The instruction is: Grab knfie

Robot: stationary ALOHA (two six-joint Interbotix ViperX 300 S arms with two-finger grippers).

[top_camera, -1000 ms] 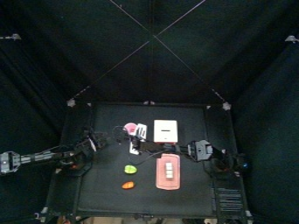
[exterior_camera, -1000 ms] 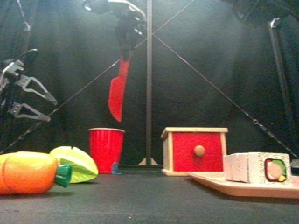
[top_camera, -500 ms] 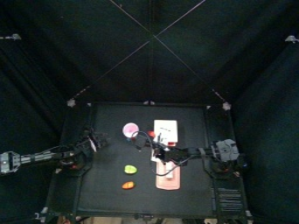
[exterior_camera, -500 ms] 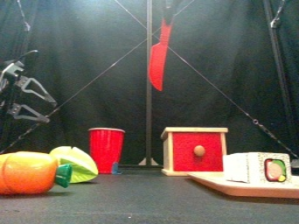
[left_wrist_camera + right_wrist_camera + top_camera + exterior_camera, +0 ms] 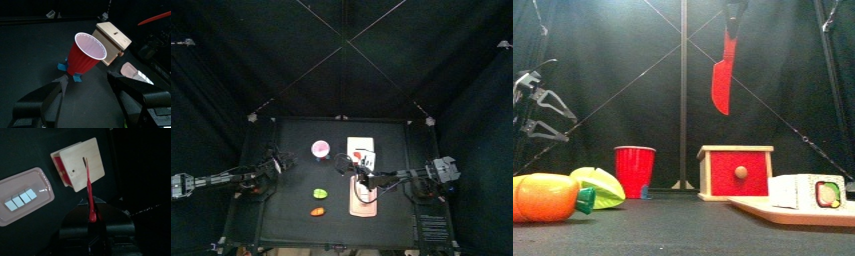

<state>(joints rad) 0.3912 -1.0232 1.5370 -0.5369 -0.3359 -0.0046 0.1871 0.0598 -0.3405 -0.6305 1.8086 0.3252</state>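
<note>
The knife (image 5: 722, 75) is a slim red toy blade hanging point-down high above the table, over the red box (image 5: 736, 172). My right gripper (image 5: 731, 22) is shut on its handle from above. In the right wrist view the knife (image 5: 89, 185) runs out from between the jaws of my right gripper (image 5: 92, 220) toward the wooden box top (image 5: 77, 163). The top view has my right gripper (image 5: 360, 178) near the table's middle. At the table's left my left gripper (image 5: 537, 100) rests open, and the left wrist view shows nothing between its fingers (image 5: 87, 107). The knife (image 5: 157, 18) also shows there.
A red cup (image 5: 635, 170) stands left of the box. An orange lump (image 5: 545, 197) and a yellow-green lump (image 5: 600, 185) lie at the front left. A pink board (image 5: 780, 212) with sushi pieces (image 5: 810, 190) is at the front right.
My right gripper has carried the knife to the right, from above the red cup to above the red box. The left arm has not moved.
</note>
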